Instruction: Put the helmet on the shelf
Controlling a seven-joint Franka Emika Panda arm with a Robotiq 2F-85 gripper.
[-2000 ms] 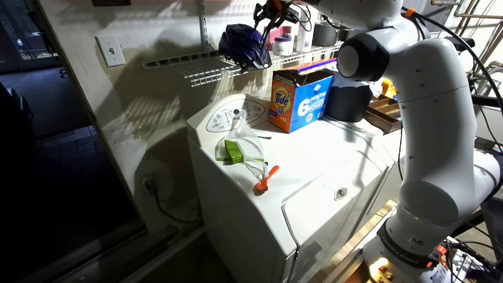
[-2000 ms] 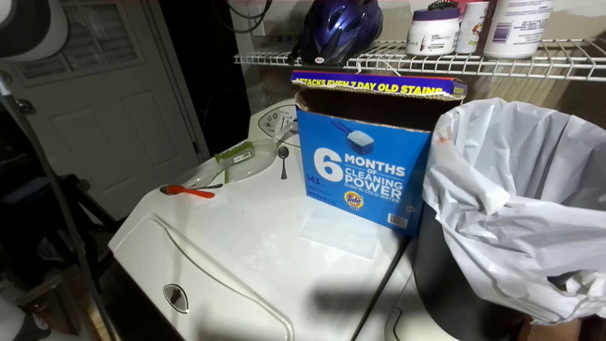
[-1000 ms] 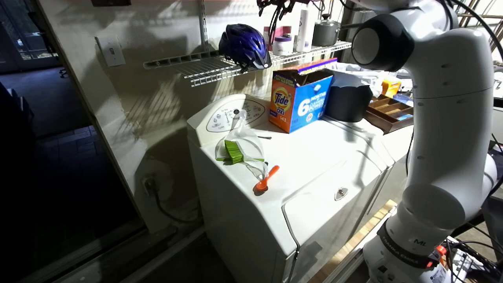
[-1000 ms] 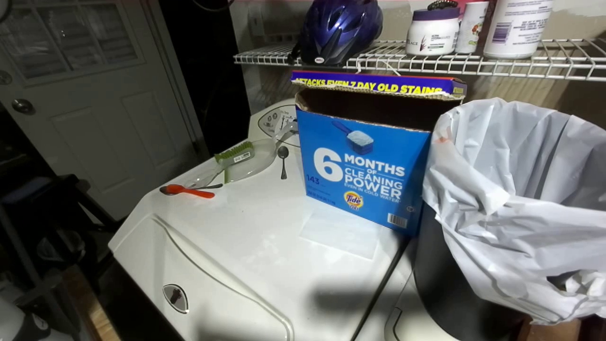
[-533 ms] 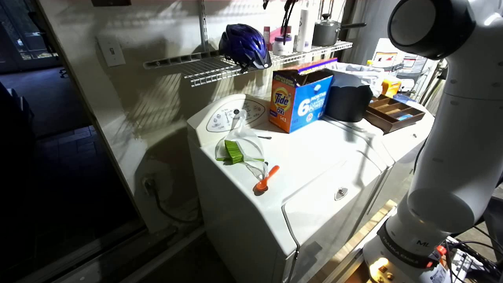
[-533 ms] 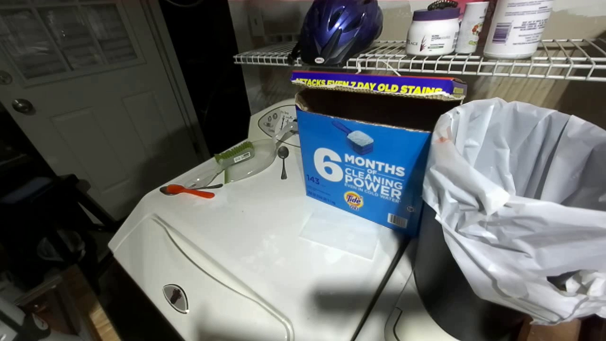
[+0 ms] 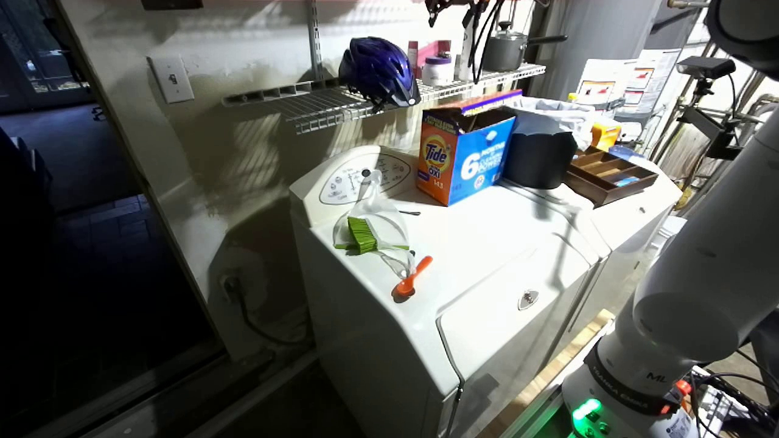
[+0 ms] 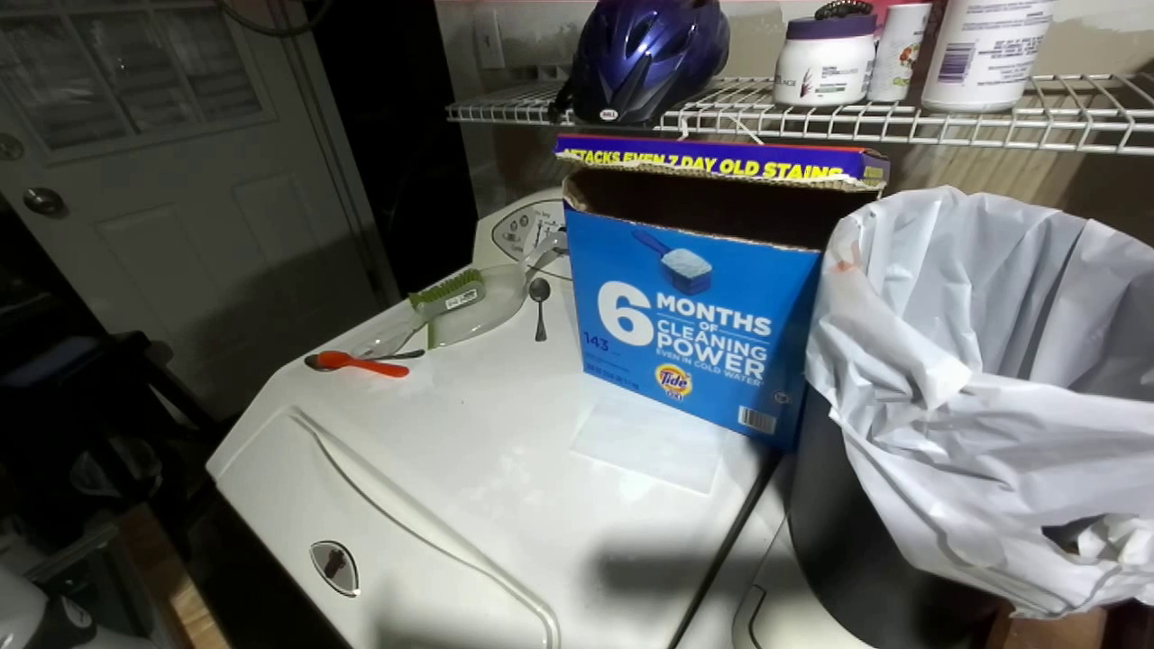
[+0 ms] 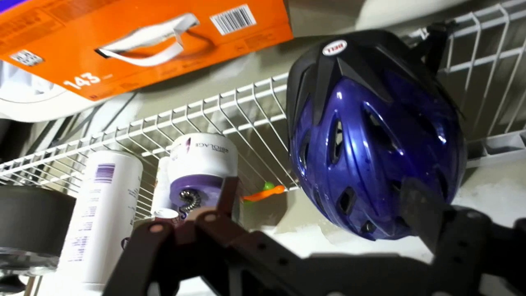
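The glossy dark-blue helmet (image 7: 378, 68) rests on the white wire shelf (image 7: 328, 121), its black visor over the front edge. Both exterior views show it there, with the helmet (image 8: 651, 63) beside a white jar on the shelf (image 8: 865, 126). In the wrist view my gripper (image 9: 323, 197) stands wide open, apart from the helmet (image 9: 365, 144), which appears beyond the fingers and is partly covered by one fingertip. Nothing is held. Only dark gripper parts and dangling cables show at the top edge of an exterior view, above the shelf.
On the shelf stand the jar (image 9: 203, 158), a tall white bottle (image 9: 102, 213) and a pot (image 7: 504, 52). Below, the white appliance (image 8: 469, 433) bears a Tide box (image 8: 685, 315), a green brush (image 7: 363, 236) and an orange spoon (image 7: 414, 277). A lined bin (image 8: 974, 388) adjoins the box.
The arm has swung to the right in an exterior view, and the gripper parts and cables have drifted right, away from the helmet. The base light is now green. The helmet has stayed still.
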